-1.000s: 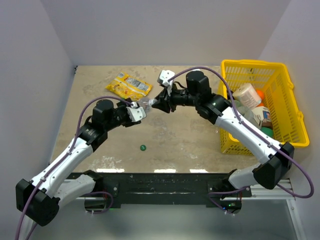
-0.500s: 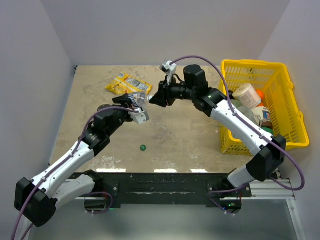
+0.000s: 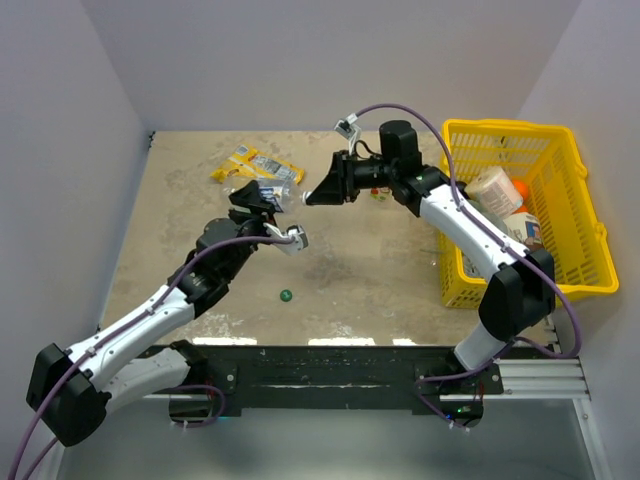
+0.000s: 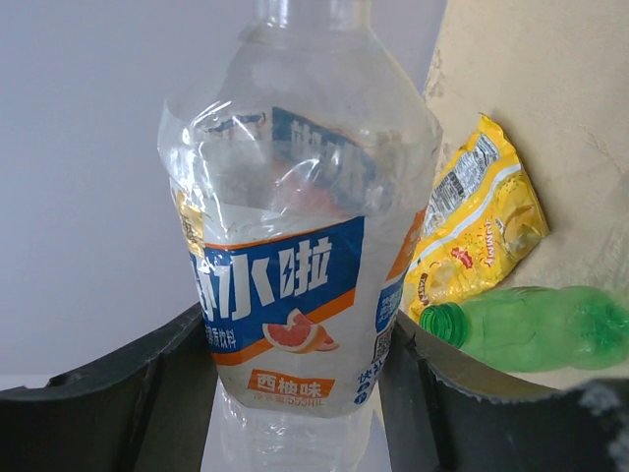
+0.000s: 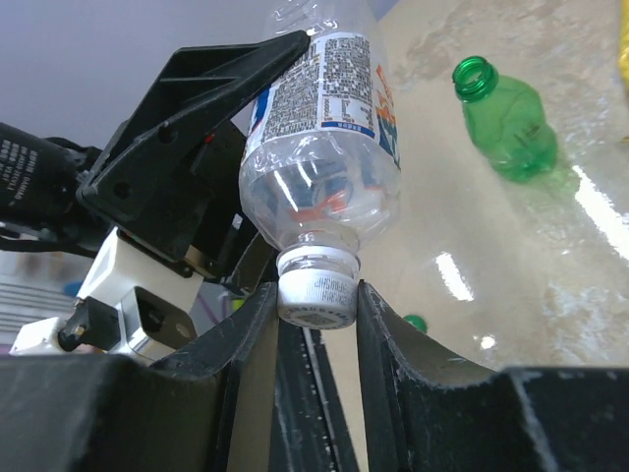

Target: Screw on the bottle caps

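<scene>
Cap first: the white cap (image 5: 316,288) sits on the mouth of the clear bottle (image 5: 324,128), pinched between the narrow-set fingers of my right gripper (image 5: 315,297). My left gripper (image 4: 295,344) is clamped across the labelled body of that bottle and holds it in the air above the table (image 3: 360,280), between the two arms. What matters for the next move is alignment. The bottle's long axis runs from the left gripper toward the right one, neck leading, so the cap lies dead ahead of the right wrist. I judge a roll of that wrist should wind it down. I can't tell whether the thread has caught. The green bottle (image 5: 503,118) lies uncapped beside the yellow snack packet (image 4: 477,231), and the green cap (image 3: 286,295) sits well apart from it, nearer the left arm.
</scene>
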Tool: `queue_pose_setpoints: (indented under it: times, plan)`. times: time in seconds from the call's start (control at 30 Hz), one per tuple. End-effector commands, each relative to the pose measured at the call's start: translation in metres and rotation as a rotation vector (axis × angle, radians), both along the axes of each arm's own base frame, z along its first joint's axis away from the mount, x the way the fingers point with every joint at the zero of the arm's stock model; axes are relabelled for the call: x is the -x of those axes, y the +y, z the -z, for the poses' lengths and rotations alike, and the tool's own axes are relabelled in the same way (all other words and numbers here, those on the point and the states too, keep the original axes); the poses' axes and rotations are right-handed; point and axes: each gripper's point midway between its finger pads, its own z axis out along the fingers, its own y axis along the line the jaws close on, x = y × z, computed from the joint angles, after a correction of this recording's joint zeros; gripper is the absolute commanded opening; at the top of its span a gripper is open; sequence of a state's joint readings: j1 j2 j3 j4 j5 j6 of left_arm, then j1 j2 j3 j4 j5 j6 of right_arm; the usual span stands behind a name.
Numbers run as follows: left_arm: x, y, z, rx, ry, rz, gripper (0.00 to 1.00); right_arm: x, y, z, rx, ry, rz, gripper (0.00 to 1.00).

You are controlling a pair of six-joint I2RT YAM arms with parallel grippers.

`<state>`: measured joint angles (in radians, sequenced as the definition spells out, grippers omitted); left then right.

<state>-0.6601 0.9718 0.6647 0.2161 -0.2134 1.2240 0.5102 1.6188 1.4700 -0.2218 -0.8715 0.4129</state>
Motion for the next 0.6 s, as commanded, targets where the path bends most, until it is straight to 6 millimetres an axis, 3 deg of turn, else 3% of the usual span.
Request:
queue_pose_setpoints:
  times: [0.0,0.13,0.2,0.23,0.33,0.5,0.53,0.57]
  plan:
    - [0.025,-0.045,-0.096,0.187,-0.281,0.22,0.0,0.012,0.013,0.009,-0.071,0.139,-0.112,0.13]
    - [0.018,-0.042,-0.089,0.215,-0.221,0.181,0.0,0.01,0.014,0.004,-0.081,0.111,-0.115,0.19]
    - [0.014,-0.041,-0.088,0.235,-0.182,0.159,0.0,0.007,0.013,0.002,-0.069,0.093,-0.093,0.33]
    - [0.012,-0.043,-0.074,0.244,-0.107,0.152,0.0,0.005,0.011,0.0,-0.064,0.086,-0.084,0.37]
    - [0.009,-0.04,-0.058,0.274,0.012,0.111,0.0,0.001,0.007,-0.008,-0.064,0.047,-0.061,0.53]
    - [0.015,-0.041,-0.022,0.279,0.174,0.097,0.0,-0.002,-0.003,-0.022,-0.055,-0.004,-0.024,0.67]
    - [0.018,-0.042,-0.012,0.27,0.209,0.107,0.0,0.0,-0.006,-0.029,-0.058,-0.022,-0.023,0.94]
    - [0.02,-0.042,-0.007,0.264,0.23,0.11,0.0,-0.001,-0.009,-0.031,-0.058,-0.03,-0.019,0.99]
